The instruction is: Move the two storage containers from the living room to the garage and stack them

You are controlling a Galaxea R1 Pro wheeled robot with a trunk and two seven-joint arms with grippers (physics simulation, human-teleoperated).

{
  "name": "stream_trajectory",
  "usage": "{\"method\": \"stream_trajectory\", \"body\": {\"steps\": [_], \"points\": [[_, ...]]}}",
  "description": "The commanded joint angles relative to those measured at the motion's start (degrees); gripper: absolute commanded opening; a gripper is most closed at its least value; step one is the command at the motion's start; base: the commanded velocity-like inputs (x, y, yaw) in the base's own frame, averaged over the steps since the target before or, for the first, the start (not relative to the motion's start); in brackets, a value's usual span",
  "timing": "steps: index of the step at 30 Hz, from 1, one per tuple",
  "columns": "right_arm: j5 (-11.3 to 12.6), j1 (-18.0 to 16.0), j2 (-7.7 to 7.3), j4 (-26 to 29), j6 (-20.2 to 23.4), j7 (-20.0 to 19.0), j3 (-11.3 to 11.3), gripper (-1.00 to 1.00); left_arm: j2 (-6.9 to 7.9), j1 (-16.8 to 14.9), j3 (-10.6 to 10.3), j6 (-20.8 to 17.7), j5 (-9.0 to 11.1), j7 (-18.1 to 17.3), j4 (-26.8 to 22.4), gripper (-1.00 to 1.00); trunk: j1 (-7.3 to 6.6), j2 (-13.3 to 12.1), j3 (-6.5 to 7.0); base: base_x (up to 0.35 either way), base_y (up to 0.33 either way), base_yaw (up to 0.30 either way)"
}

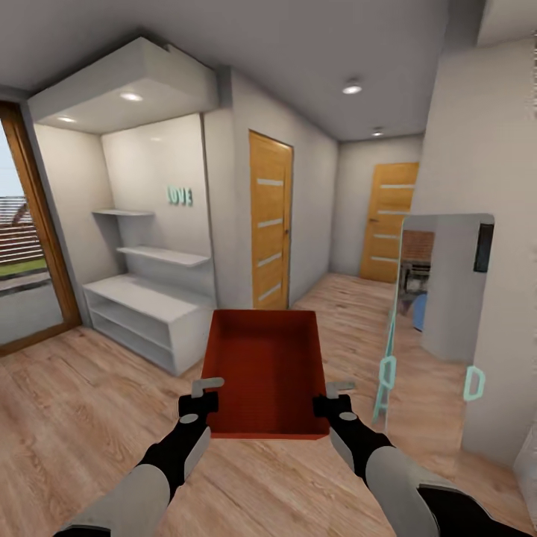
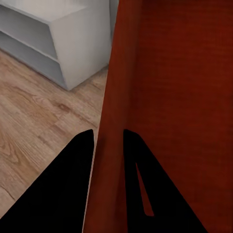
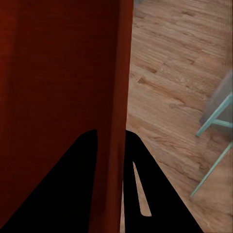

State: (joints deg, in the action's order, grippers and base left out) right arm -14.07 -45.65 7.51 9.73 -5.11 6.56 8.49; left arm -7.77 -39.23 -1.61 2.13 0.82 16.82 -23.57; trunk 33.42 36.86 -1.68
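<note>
Carrying step, in transit. One orange-red storage container (image 1: 266,371) is held off the wood plank floor (image 1: 89,418) in front of the robot, gripped from both sides. The left gripper (image 1: 203,395) is clamped on the container's left wall; in the left wrist view its two fingers (image 2: 73,160) stand one on each side of that wall (image 2: 109,121). The right gripper (image 1: 333,397) is clamped likewise on the right wall (image 3: 119,97), one finger inside and one outside. The container is open-topped and looks empty. Beyond the container stand a white shelf unit (image 1: 145,309), an orange door (image 1: 270,220) and, farther off down the corridor, a second orange door (image 1: 388,221). To the right of the container stands a tall mirror on a pale green frame (image 1: 386,373) beside a light wall.

Judged from the wood floor, the garage is not yet reached. The next move calls for driving on while both clamps hold level, and for clearance past the mirror's legs.
</note>
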Motion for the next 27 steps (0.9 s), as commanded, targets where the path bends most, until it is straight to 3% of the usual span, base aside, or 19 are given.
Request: {"method": "stream_trajectory", "body": {"steps": [1, 20, 27], "points": [[-0.6, -0.14, 0.06, 0.11, -0.14, -0.14, 2.14, -1.0, 1.88, 0.02, -0.24, 0.12, 0.14, 1.11, 0.13, -1.0, 0.05, 0.09, -0.11, 0.302, 0.216, -0.277], [-0.6, -0.14, 0.07, 0.11, -0.16, -0.14, 2.14, -1.0, 2.04, -0.02, -0.24, 0.24, 0.06, 1.11, 0.11, -1.0, 0.05, 0.09, -0.11, 0.301, 0.216, -0.277], [-0.6, -0.14, 0.06, 0.11, -0.16, -0.14, 2.14, -1.0, 2.13, 0.01, -0.24, 0.24, 0.06, 1.11, 0.11, -1.0, 0.05, 0.09, -0.11, 0.301, 0.216, -0.063]]}}
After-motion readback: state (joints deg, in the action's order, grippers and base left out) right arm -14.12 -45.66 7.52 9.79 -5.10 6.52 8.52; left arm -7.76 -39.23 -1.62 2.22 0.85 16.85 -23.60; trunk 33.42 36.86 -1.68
